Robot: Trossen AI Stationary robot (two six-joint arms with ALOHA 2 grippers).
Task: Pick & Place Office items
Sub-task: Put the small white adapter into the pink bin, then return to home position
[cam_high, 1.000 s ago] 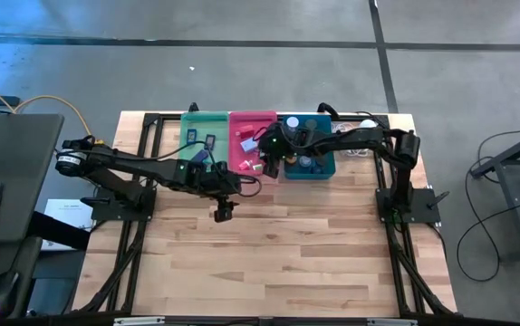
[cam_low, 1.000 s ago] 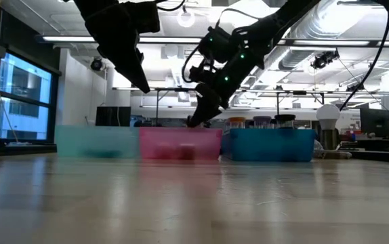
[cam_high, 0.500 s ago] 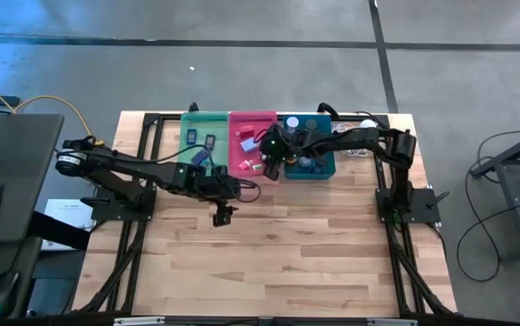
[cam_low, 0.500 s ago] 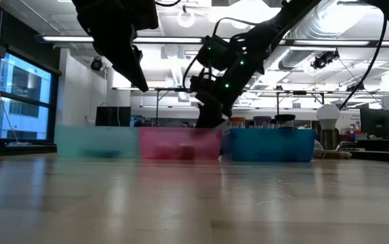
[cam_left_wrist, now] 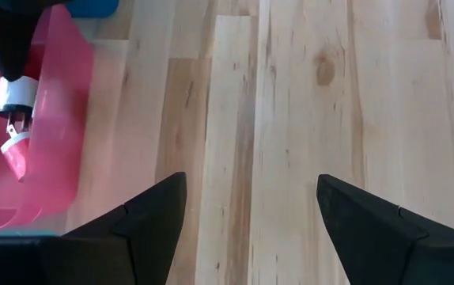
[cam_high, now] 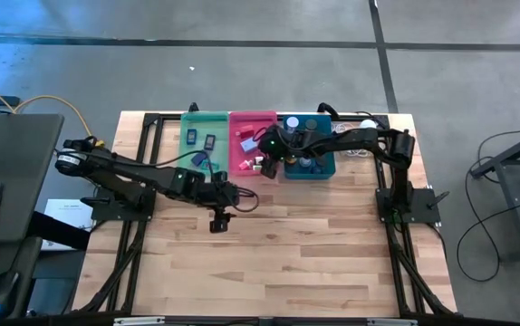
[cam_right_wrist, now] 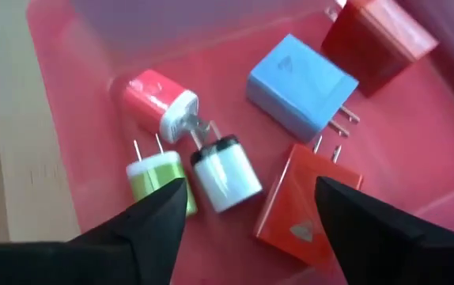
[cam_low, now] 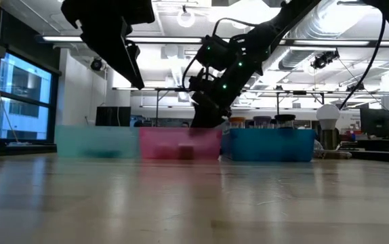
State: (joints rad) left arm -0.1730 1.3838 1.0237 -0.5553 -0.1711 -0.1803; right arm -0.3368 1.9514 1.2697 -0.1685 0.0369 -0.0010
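Observation:
The office items here are small plug-in chargers lying loose on the floor of the pink bin [cam_right_wrist: 61, 119]: a white one [cam_right_wrist: 225, 178], a green one [cam_right_wrist: 160, 180], a pink one [cam_right_wrist: 152, 96], a blue block [cam_right_wrist: 302, 83] and red blocks [cam_right_wrist: 306, 210]. My right gripper [cam_right_wrist: 251, 210] hangs open just over them, its fingers either side of the white charger without touching it; in the high view it is at the pink bin's near end [cam_high: 262, 163]. My left gripper [cam_high: 217, 220] stands open above bare table, in front of the bins.
Three bins stand in a row at the table's far edge: green [cam_high: 187, 122] with dark clips, pink [cam_high: 251, 118], teal [cam_high: 325, 167] with small lidded jars. A white bulb [cam_low: 328, 115] stands at the far right. Bare wood [cam_high: 287, 254] stretches from the bins to the near edge.
My right gripper has opened over the pink bin's near end, and the white charger now lies on the bin's floor beneath it. My left gripper has drifted a little toward the table's near edge, staying open.

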